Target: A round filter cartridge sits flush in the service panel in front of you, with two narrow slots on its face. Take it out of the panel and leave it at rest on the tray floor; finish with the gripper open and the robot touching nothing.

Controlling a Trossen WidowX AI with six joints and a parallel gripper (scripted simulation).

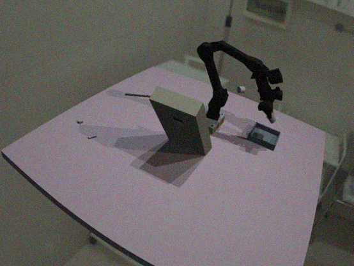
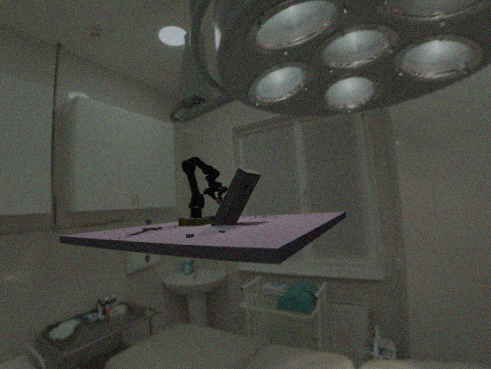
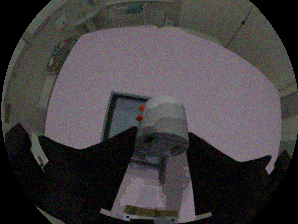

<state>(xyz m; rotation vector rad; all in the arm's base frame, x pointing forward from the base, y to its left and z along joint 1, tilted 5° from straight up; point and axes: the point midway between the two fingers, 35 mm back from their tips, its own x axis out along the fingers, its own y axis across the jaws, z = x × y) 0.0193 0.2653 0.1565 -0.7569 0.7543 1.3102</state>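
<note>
The filter cartridge [image 1: 273, 117] [image 3: 163, 119] is a pale cylinder with a dark end face and two red dots at its left side in the wrist view. My gripper [image 1: 270, 114] [image 3: 162, 134] is shut on it, with one dark finger on each side. They hang above the tray [image 1: 261, 144] [image 3: 107, 120], close to its back edge in the top view; the tray shows beneath and to the left in the wrist view. The service panel [image 1: 185, 135] [image 2: 237, 200] leans, with its back to the top view; its front opening is hidden. The cartridge's slots are hard to make out.
The arm's base [image 1: 217, 124] stands between the panel and the tray. A dark rod [image 1: 137, 95] and two small pieces [image 1: 80, 121] [image 1: 92, 137] lie on the table to the left of the panel in the top view. A small white cylinder [image 1: 241, 89] shows behind the arm; its support is unclear.
</note>
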